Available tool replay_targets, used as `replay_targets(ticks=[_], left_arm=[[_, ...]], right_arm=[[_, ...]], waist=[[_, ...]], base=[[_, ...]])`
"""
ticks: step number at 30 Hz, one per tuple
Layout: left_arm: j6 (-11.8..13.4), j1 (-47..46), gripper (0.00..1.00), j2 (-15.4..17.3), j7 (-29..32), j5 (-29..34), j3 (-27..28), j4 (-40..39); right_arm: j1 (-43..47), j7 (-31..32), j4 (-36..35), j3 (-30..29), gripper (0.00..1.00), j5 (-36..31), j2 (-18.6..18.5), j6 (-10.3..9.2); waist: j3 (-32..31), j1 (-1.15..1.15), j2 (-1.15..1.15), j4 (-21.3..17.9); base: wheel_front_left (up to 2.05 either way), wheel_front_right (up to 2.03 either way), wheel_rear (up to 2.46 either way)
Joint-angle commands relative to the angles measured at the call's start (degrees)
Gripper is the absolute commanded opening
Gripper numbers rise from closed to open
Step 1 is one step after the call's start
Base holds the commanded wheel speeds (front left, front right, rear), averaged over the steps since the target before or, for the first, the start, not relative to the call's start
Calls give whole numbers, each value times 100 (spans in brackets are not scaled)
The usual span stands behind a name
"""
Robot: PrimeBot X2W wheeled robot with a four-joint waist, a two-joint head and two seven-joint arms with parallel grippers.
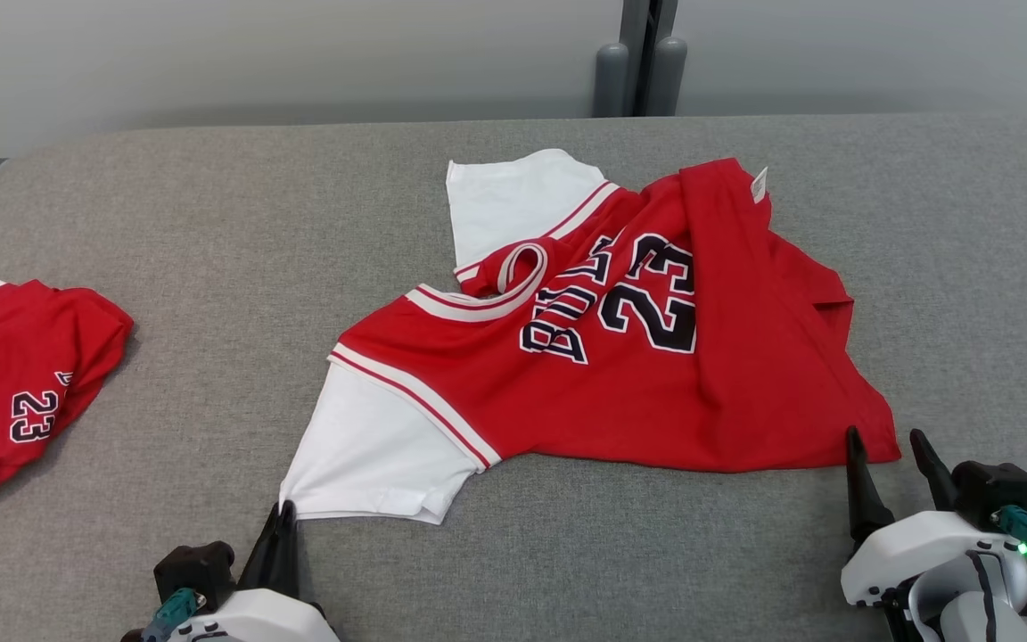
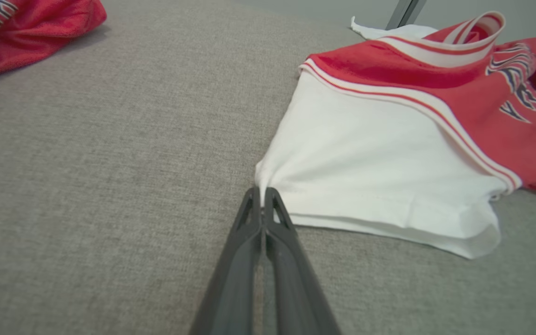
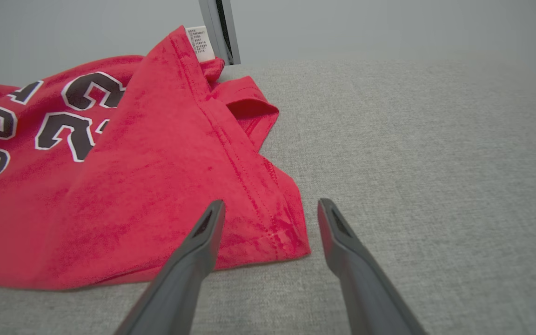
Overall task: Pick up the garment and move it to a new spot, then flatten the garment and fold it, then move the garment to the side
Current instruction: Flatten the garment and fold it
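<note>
Two grippers, two garments, one table.

(a) Left gripper (image 1: 283,510) (image 2: 263,190), nearest, lower left: its two dark fingers are pressed together on the near corner of a white sleeve (image 1: 371,455) (image 2: 365,177), where the cloth puckers into the tips.

(b) Right gripper (image 1: 884,434) (image 3: 271,204), lower right: its two fingers are spread, one over the red cloth and one over bare table, straddling the near hem corner. Contact with the cloth cannot be told.

(c) Jersey (image 1: 620,392) (image 2: 435,79) (image 3: 110,195), the task's garment: red, lying rumpled on the middle of the grey fabric table (image 1: 210,223), chest up. It bears "BULLS" and "23". Its right part is folded over on itself. It has two white sleeves; the second sleeve (image 1: 513,205) lies on the far side. One white label (image 1: 759,185) (image 3: 199,43) stands at the far hem.

(d) Second garment (image 1: 23,374) (image 2: 30,32): red, also marked "23", bunched at the table's left edge, well apart from the jersey.

(e) Two grey posts (image 1: 612,80) behind the table's far edge.
</note>
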Motion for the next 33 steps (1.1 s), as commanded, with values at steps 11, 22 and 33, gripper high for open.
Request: replay_targets(ticks=[11,22,33], left_arm=[[-17,-147,0,37,1,46,-31,3],[-9,-233,0,37,1,45,-41,11],[-138,-325,0,35,0,229,86,-843]], right_arm=[[-116,-2,176,109,100,71,-29,1],[-206,-1,381,141,6,-19,-31,1],[-102,-2,-712,23,0,324,-37,1]], waist=[[138,0,0,21],[201,0,0,47],[-230,0,0,-98]], base=[[0,0,0],[0,0,0],[0,0,0]])
